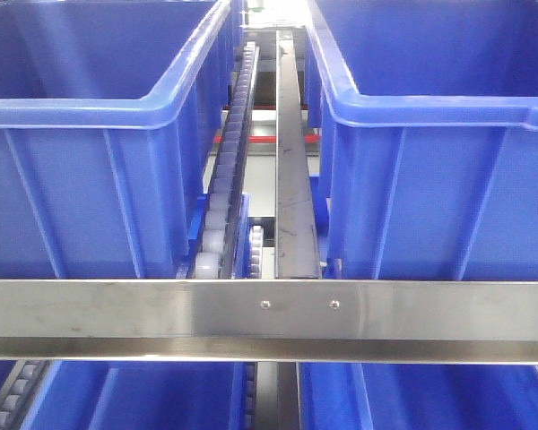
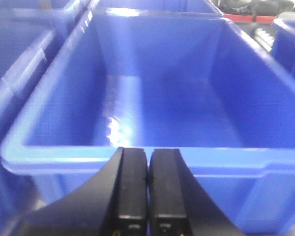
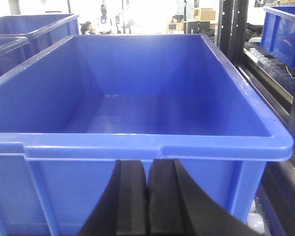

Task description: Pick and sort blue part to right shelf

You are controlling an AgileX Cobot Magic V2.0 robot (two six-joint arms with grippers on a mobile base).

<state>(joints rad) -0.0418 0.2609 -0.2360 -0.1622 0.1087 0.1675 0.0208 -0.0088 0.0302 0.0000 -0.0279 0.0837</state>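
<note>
Stainless-steel racking fills the front view: the right shelf [image 1: 269, 318] shows a flat front rail running across the lower part of the frame, with two screw heads near its centre. Behind the rail, a steel divider bar [image 1: 291, 161] runs up the middle of the frame, and a roller track [image 1: 229, 170] of small white wheels lies just to its left. Large open blue bins sit either side: left bin [image 1: 99, 161] at upper left, right bin [image 1: 439, 161] at upper right. More blue bins show under the rail along the bottom edge.

Left wrist view: left pincer [image 2: 147, 191] at bottom centre, black fingers pressed together with only a thin seam between them, nothing held. It sits just in front of the near rim of an open blue bin [image 2: 137, 155]; the bin floor in view shows only glare.

Right wrist view: right pincer [image 3: 147, 196] at bottom centre, fingers likewise together, nothing between them. It faces the near wall of another open blue bin [image 3: 152, 145], whose visible floor is bare. Steel rack uprights and rollers stand at the right edge; bright, blurred room clutter at top centre.

Blue part: not visible in any of the three views.
</note>
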